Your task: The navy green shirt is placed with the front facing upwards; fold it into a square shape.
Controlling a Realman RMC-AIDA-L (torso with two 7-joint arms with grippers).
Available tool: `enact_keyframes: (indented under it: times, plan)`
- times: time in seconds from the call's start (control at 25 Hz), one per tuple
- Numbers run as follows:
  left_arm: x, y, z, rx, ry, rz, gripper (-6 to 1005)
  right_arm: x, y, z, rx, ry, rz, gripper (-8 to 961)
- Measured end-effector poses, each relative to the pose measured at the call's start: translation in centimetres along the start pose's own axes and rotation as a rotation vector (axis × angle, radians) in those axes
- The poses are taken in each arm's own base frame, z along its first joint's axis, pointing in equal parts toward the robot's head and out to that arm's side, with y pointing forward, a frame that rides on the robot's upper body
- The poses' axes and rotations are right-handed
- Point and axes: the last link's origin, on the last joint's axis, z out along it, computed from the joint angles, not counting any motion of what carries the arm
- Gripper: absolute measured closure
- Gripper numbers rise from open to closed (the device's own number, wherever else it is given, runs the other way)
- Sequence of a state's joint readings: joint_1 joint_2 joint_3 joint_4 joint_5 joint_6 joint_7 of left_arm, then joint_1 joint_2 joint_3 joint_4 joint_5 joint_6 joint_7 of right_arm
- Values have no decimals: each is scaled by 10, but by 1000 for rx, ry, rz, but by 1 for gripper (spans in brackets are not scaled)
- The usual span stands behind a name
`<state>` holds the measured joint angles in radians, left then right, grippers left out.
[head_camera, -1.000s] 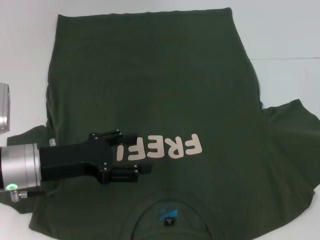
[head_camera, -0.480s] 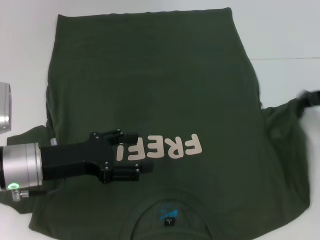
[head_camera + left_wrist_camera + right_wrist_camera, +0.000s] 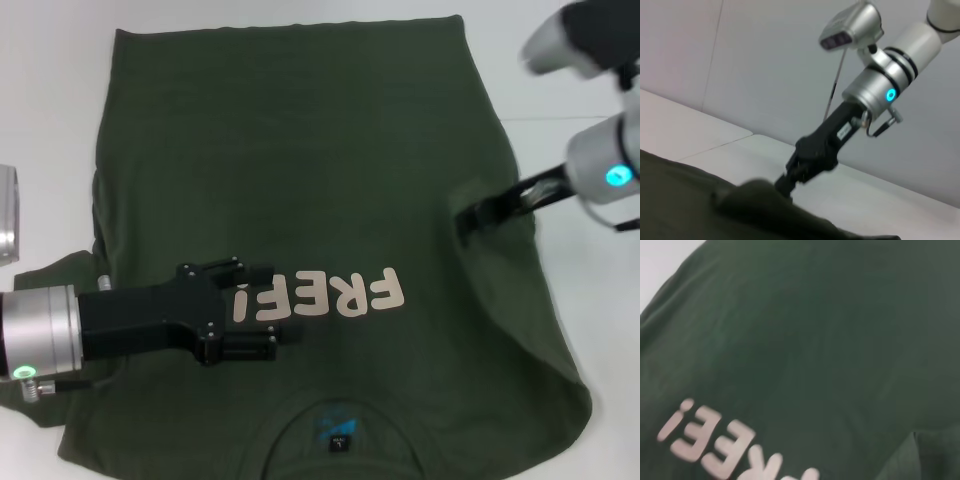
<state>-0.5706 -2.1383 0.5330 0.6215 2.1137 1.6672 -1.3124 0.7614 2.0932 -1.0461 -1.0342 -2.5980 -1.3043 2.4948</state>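
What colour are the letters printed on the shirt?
Cream, on the dark green shirt; the lettering shows best in the head view.

1. From my left wrist camera I see the dark olive-green cotton shirt (image 3: 700, 200) filling the near foreground.
2. The right gripper (image 3: 782, 184), black on a silver arm with a blue light, meets a raised fold of it.
3. A white table (image 3: 875, 200) lies beyond.

I count one navy green shirt (image 3: 310, 170), two grippers, left gripper (image 3: 268, 310), right gripper (image 3: 470, 218), one white table (image 3: 590, 60)
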Motion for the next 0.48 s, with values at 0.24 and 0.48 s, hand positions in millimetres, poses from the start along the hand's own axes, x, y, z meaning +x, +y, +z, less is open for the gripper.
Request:
enact_keyframes:
  times: [0.24,0.48]
  plan:
    - [-1,0,-1,2,1,-6,92,8,8,18,-29,40,-9,932]
    - [-2,0,-1,2,1,-7,92,13,8,27,-42,34,9,931]
